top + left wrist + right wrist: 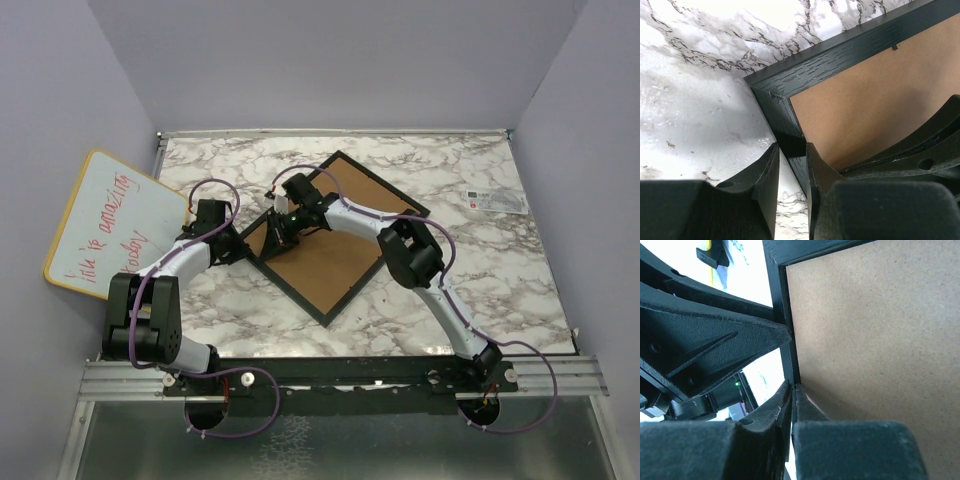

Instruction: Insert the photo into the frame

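Observation:
The black frame (295, 292) lies face down on the marble table, turned like a diamond, with the brown backing board (325, 262) filling its back. The photo is hidden. My left gripper (240, 243) is at the frame's left corner; in the left wrist view the gripper (792, 150) straddles the frame's rail (840, 47) with a finger on each side. My right gripper (283, 228) is just inside the same corner; in the right wrist view its fingertips (791, 390) are pressed together where the rail (782, 300) meets the board (875, 330).
A yellow-rimmed whiteboard (110, 225) with red writing leans at the table's left edge. A small white card (493, 200) lies at the far right. The two grippers are close together at the frame's left corner.

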